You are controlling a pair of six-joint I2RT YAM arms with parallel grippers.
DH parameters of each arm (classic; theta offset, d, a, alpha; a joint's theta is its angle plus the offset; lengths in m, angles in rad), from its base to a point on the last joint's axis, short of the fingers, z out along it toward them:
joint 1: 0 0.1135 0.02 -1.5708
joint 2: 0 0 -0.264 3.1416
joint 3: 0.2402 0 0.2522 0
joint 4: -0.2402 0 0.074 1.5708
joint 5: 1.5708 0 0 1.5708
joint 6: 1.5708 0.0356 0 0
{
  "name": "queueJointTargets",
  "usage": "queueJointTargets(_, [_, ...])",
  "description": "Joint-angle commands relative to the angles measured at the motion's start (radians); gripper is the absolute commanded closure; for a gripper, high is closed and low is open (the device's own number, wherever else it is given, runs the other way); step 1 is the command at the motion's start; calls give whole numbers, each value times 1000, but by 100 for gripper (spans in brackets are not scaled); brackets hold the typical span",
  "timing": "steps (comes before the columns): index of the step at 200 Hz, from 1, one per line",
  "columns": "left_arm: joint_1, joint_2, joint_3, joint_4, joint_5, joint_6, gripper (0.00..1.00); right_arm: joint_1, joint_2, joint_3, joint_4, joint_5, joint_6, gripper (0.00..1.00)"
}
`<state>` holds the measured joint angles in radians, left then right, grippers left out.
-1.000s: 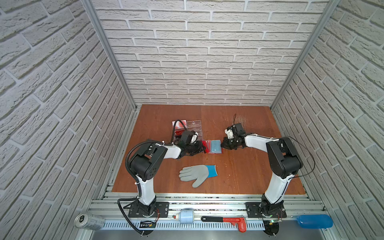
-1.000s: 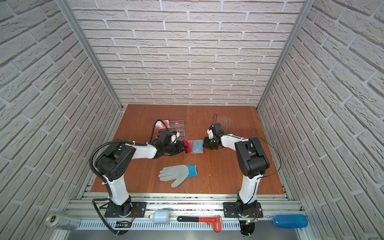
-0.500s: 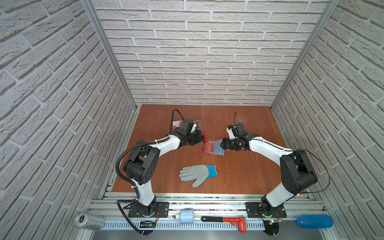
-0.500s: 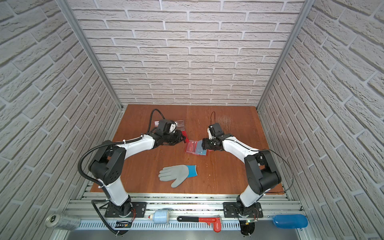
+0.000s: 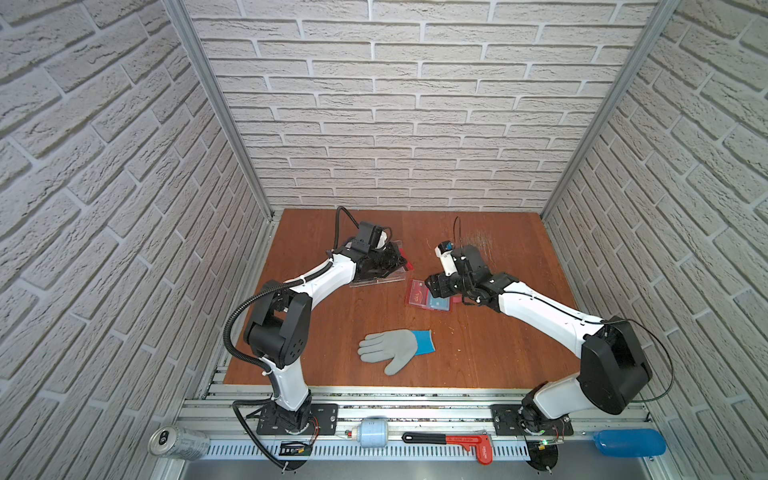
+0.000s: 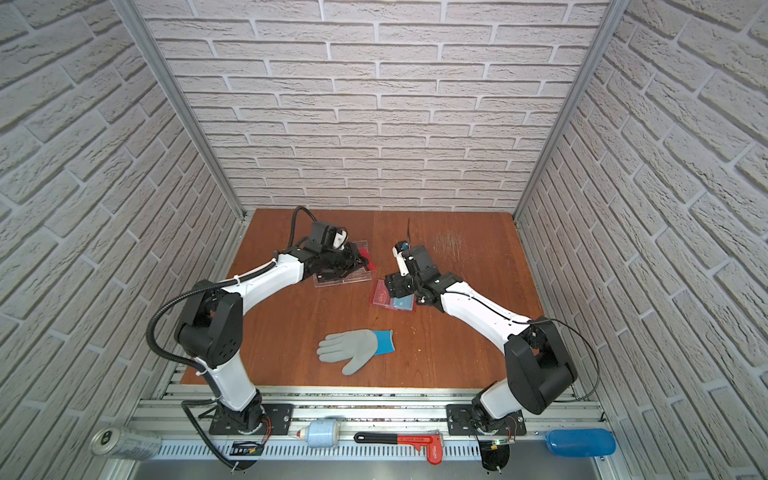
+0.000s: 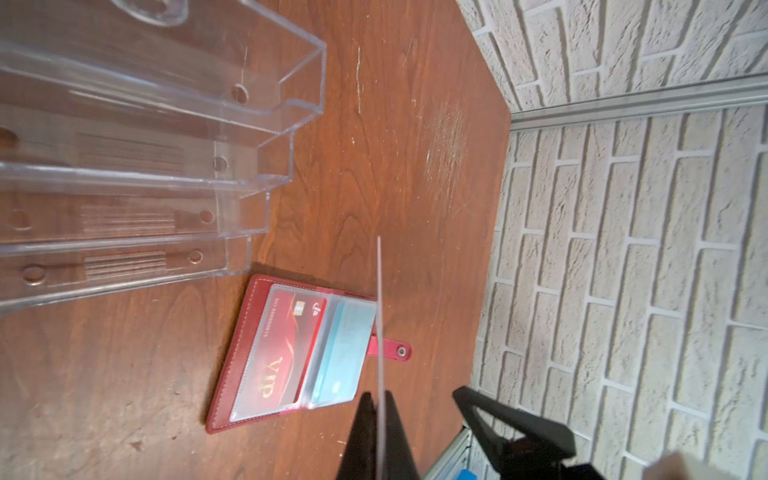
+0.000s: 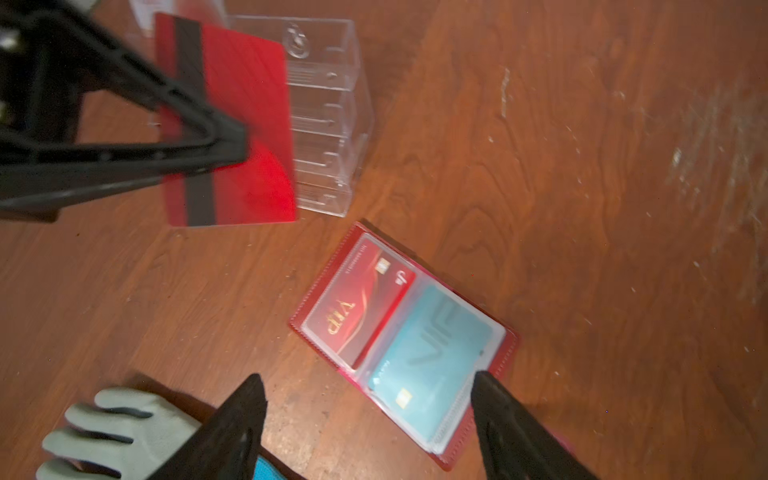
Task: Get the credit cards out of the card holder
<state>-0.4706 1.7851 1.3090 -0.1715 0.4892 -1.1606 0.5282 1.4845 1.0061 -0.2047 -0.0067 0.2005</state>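
Left gripper (image 7: pixel 379 409): jaws closed on a red plastic card with a black stripe (image 8: pixel 257 83), held clear of the brown wooden tabletop (image 5: pixel 498 353), close by a clear acrylic tiered stand (image 7: pixel 166 145).

Right gripper (image 8: pixel 370 415): jaws spread wide, empty, hovering over the dark red wallet-like card holder (image 7: pixel 241 353).

Holder lies open and flat on the tabletop, between the stand and a grey work glove with blue cuff (image 5: pixel 390 349).

Dark red card with gold VIP lettering (image 8: pixel 357 307) sits in one clear sleeve, light blue card (image 8: pixel 432 357) in the sleeve beside it.
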Motion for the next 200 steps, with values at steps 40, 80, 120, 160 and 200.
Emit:
queueJointTargets(40, [29, 12, 15, -64, 101, -302, 100, 45, -22, -115, 343, 48, -169, 17])
queueJointTargets(80, [28, -3, 38, -72, 113, -413, 100, 65, -15, -123, 428, 51, -253, 18])
queueJointTargets(120, [20, 34, 130, -147, 172, -426, 100, 72, 52, -62, 435, 44, -301, 20])
queueJointTargets(160, [15, 48, 144, -173, 195, -426, 100, 75, 90, -35, 465, 46, -347, 29])
queueJointTargets(200, [15, 71, 161, -191, 226, -416, 100, 76, 106, -9, 457, 60, -384, 35])
